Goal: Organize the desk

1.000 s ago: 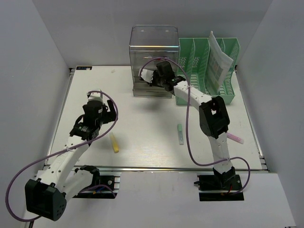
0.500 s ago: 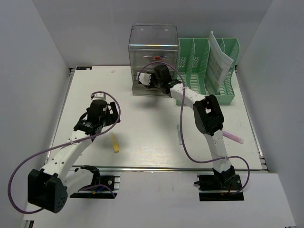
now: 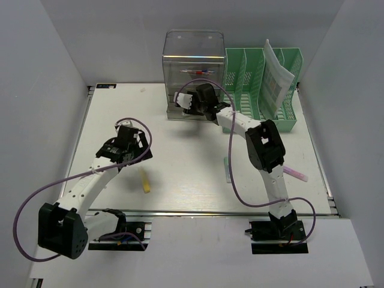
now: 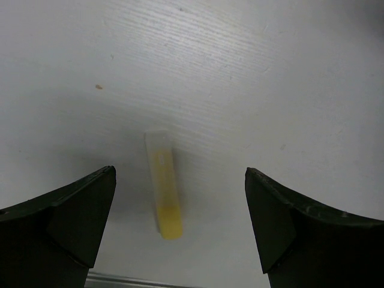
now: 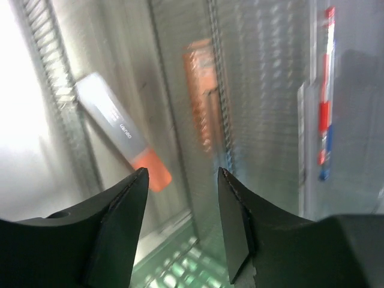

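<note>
Left wrist, left tool (image 4: 180, 171) spread over yellow marker (image 4: 163, 189) near desk (image 4: 270, 72) edge, right tool (image 5: 182, 174) apart

Drawers (image 3: 194, 60) left of rack (image 3: 241, 75), on desk (image 3: 180, 153)

Both YAMs are built the same. The left arm (image 3: 84, 186) and right arm (image 3: 276, 189) have glossy white link shells with chunky black joint housings (image 3: 264, 147) between them. A thin purple cable (image 3: 24, 210) hangs off each arm in big loose loops, from the base up to the wrist. The black base mounts (image 3: 279, 229) sit at about 7 and 5 o'clock in the overhead view. Up close, the left gripper (image 4: 180, 174) and right gripper (image 5: 181, 174) both have matte black, wedge-shaped fingers (image 4: 72, 219) with slightly rounded edges.
</note>
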### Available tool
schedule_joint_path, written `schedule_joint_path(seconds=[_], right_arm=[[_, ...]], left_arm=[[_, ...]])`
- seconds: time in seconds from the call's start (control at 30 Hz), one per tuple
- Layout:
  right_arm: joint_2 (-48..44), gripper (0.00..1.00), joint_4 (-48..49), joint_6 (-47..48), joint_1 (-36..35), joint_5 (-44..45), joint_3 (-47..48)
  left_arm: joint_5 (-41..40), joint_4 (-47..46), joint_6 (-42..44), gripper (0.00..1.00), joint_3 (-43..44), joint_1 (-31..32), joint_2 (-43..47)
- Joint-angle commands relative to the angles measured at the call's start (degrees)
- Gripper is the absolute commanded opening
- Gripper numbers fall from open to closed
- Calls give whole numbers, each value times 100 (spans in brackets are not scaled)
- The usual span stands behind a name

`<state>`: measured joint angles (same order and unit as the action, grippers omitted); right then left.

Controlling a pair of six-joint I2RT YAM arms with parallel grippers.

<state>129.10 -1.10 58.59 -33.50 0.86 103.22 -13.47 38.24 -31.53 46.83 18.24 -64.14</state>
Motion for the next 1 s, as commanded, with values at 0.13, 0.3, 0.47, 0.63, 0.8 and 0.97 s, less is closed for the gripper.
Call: schedule_joint_path(seconds=[0.13, 0.3, 0.47, 0.63, 0.8, 0.97], right_arm=[[-1270, 55, -100, -891, 71, -235, -592], [-2414, 38, -171, -2227, 133, -429, -1477], [-3803, 24, -346, -3511, 300, -850, -2507], [-5051, 24, -426, -4154, 537, -1378, -3544], [-6026, 24, -575, -4373, 678, -1589, -4081], [-6528, 24, -812, -4636, 871, -1826, -4363]], left_arm=[[56, 641, -275, 98, 230, 66, -327], [169, 650, -336, 98, 55, 118, -660], [328, 615, -573, 91, -59, 171, -1048], [644, 536, -706, 79, -218, 171, -1364], [408, 474, -855, 59, -332, 171, -1452], [205, 500, -890, 58, -402, 171, -1768]])
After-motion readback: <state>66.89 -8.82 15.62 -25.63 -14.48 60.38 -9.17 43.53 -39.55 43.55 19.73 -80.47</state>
